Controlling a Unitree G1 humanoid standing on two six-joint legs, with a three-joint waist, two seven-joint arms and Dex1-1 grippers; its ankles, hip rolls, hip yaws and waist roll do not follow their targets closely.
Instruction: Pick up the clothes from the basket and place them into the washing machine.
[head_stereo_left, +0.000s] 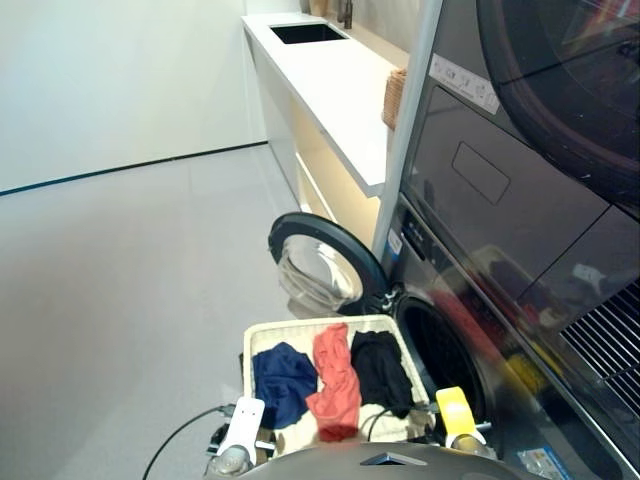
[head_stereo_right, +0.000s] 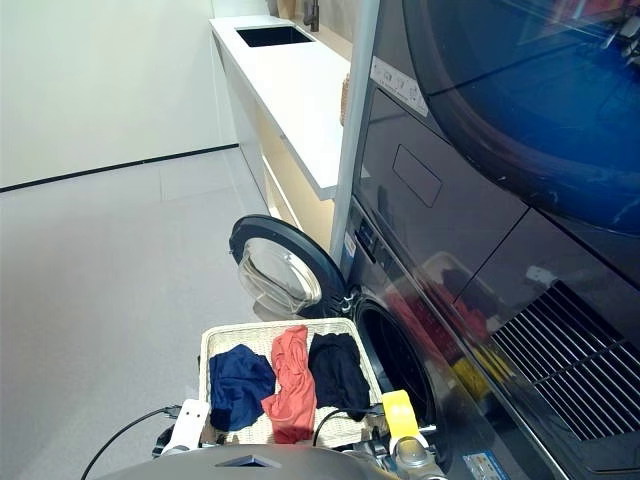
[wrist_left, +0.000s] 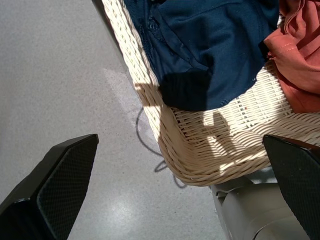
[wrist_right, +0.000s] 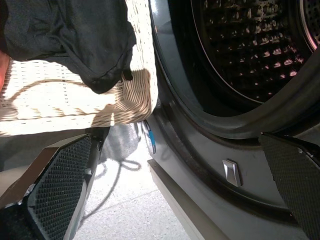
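Note:
The cream woven basket (head_stereo_left: 262, 336) sits raised off the floor in front of the washing machine (head_stereo_left: 452, 300), whose round door (head_stereo_left: 322, 262) is swung open beside the dark porthole (head_stereo_left: 440, 352). Three clothes lie side by side in the basket: a navy one (head_stereo_left: 283, 382), a red-orange one (head_stereo_left: 335, 385) and a black one (head_stereo_left: 380, 372). My left gripper (wrist_left: 180, 200) is open, above the basket's near corner beside the navy garment (wrist_left: 210, 55). My right gripper (wrist_right: 175, 195) is open too, between the basket's edge (wrist_right: 135, 95) and the drum opening (wrist_right: 250, 45). Neither holds anything.
A white counter (head_stereo_left: 340, 90) with a sink (head_stereo_left: 307, 32) runs along the wall beyond the door, with a small woven container (head_stereo_left: 394, 97) on it. A dark unit with a larger round door (head_stereo_left: 570, 80) is stacked above. A black cable (head_stereo_left: 180, 435) loops from my left gripper above the grey floor.

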